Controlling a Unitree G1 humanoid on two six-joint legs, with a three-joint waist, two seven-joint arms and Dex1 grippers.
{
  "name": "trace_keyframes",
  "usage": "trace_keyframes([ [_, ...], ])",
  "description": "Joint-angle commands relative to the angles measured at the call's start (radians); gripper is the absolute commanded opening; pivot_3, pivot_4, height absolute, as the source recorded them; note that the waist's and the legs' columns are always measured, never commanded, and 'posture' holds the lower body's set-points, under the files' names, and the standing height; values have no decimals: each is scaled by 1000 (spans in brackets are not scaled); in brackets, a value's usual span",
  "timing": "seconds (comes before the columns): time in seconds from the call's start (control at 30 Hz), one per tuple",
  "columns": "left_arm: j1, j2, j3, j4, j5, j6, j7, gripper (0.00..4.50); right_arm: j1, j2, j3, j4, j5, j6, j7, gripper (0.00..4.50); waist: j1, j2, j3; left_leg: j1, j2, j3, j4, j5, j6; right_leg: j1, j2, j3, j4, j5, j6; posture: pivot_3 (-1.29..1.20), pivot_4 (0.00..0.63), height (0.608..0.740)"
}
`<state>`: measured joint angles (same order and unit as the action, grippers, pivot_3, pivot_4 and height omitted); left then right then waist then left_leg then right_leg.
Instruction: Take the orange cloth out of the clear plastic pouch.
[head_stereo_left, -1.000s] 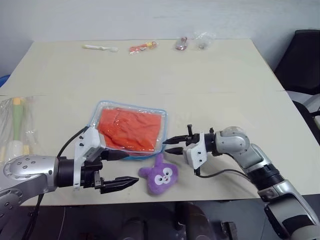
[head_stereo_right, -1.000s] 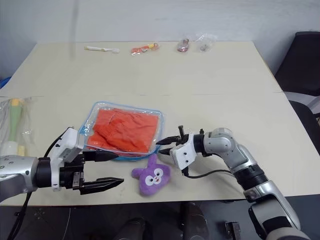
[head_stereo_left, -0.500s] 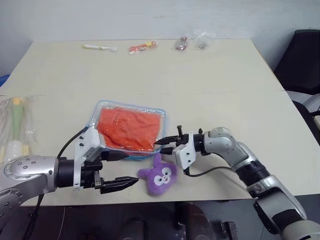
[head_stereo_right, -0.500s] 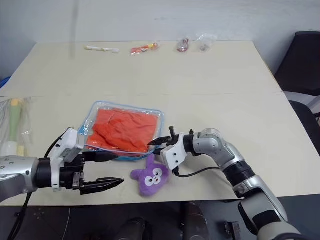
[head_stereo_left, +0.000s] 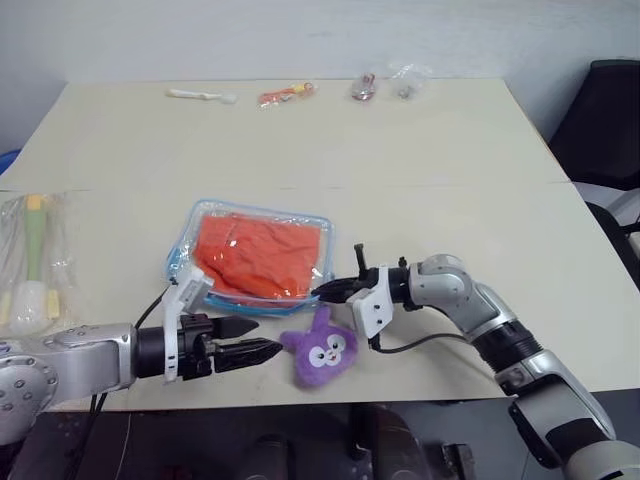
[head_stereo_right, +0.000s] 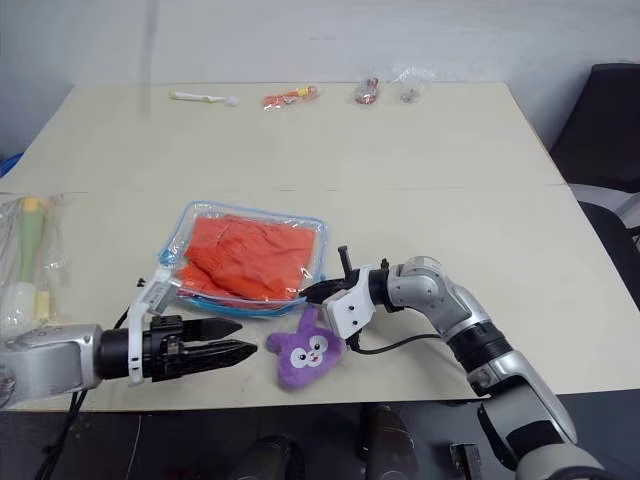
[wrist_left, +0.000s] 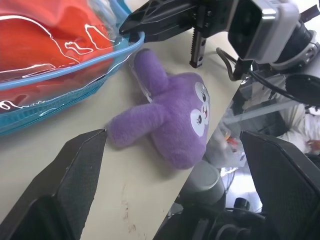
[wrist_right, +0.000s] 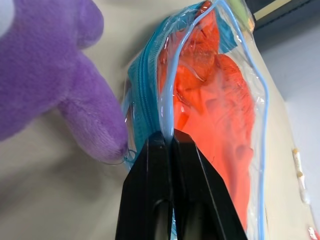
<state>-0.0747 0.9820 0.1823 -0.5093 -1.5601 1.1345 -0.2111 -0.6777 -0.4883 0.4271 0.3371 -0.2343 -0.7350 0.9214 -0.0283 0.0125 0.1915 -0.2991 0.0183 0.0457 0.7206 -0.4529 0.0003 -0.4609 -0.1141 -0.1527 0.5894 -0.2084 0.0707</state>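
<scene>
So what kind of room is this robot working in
Probably an office or lab test room: a plain beige table against a bare white wall, a black office chair at its side, and small test items laid out along the far edge.

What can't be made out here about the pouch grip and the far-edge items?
- Whether the zipper on the clear plastic pouch is open: the right hand covers the pinched rim.
- How the orange cloth is folded: glare blurs its creases.
- What the small far-edge packets hold: too small.
</scene>
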Motion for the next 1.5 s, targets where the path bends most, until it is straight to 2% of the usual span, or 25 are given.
trace_keyframes([
  [0.03,-69,-40,-105,37,48,30,31,4500,-5,-10,-17,-52,24,7,-8,30,-1,0,0,0,0,0,0,0,0,0,0,-2,0,0,0,0,150,740],
  [0.2,-174,-75,-203,71,112,88,-24,4500,-7,-19,-21,-80,31,29,-5,30,-2,0,0,0,0,3,0,0,0,0,0,-4,0,0,0,0,150,740],
  [0.37,-238,-100,-296,92,264,106,-98,4500,0,-28,-27,-115,35,46,-11,30,-1,0,0,0,0,6,0,0,-1,0,1,-5,0,0,0,0,150,740],
  [0.6,-294,-196,-316,130,323,157,-103,4500,18,-44,-28,-150,25,61,-21,30,3,0,0,0,0,7,0,0,0,1,0,-5,0,0,0,0,150,740],
  [0.73,-306,-240,-291,141,329,171,-106,3667,26,-44,-28,-168,26,73,-25,0,2,0,0,0,0,7,0,0,0,1,0,-5,0,0,0,0,150,740],
  [1.1,-286,-300,-213,133,336,210,-66,38,29,-48,-23,-177,22,82,-33,0,1,0,0,0,0,5,0,0,0,1,0,-5,0,0,0,0,150,740],
  [1.23,-269,-286,-161,124,323,226,-60,38,28,-51,-24,-176,21,80,-34,0,1,0,0,0,0,3,0,0,0,1,0,-5,0,0,0,0,150,740],
  [1.37,-240,-231,-90,108,308,246,-79,38,26,-55,-25,-172,23,74,-36,0,0,0,0,0,0,0,0,0,0,0,0,-4,0,0,0,0,150,740],
  [1.43,-227,-196,-76,79,318,233,-120,38,25,-56,-25,-169,23,71,-37,0,1,0,0,0,0,0,0,0,0,0,0,-4,0,0,0,0,150,740],
  [1.5,-212,-153,-81,3,379,147,-209,38,24,-55,-26,-167,27,73,-37,0,1,0,0,0,0,-1,0,0,0,0,0,-4,0,0,0,0,150,740],
])
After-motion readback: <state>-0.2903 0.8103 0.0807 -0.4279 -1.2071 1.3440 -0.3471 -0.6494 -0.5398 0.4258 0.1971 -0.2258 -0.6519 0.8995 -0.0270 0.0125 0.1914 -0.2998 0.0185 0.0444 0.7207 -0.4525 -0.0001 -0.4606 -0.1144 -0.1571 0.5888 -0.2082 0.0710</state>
